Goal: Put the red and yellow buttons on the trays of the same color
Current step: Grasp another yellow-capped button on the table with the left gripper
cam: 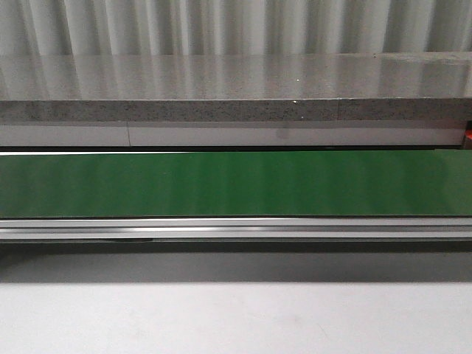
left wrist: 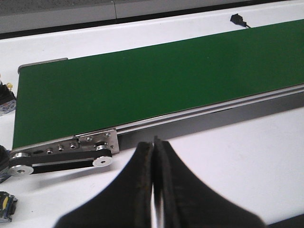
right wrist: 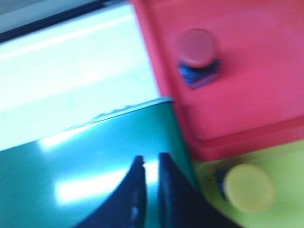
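The green conveyor belt [cam: 236, 183] is the largest thing in the front view, running the full width of the scene from left to right, with a silver metal rail [cam: 236, 227] along its near edge. Behind it stands a grey speckled stone ledge [cam: 221, 109], and in front lies the pale tabletop [cam: 236, 317]. Neither arm shows in the front view.

In the left wrist view the belt's end is visible, with a metal bracket [left wrist: 97, 141] and two silver rollers [left wrist: 102, 161] at its corner. A small black part [left wrist: 236, 19] lies on the white surface beyond the far side of the belt. Three small dark objects sit at the frame's edge near the belt's end, one with a yellow spot [left wrist: 6, 205]; they are too cropped to identify.

The right wrist view, which is blurred, shows the red tray [right wrist: 237, 71] beside the end of the belt, and the yellow tray [right wrist: 266, 190] touching it along one edge. A red button [right wrist: 197, 50] on a dark base rests inside the red tray. A yellow button [right wrist: 248, 187] rests inside the yellow tray.

The left gripper [left wrist: 154, 152] hangs over the white table just off the belt's near rail, its black fingers pressed together and holding nothing. The right gripper [right wrist: 151, 164] hangs above the belt near the trays, its fingers a narrow gap apart with nothing between them.
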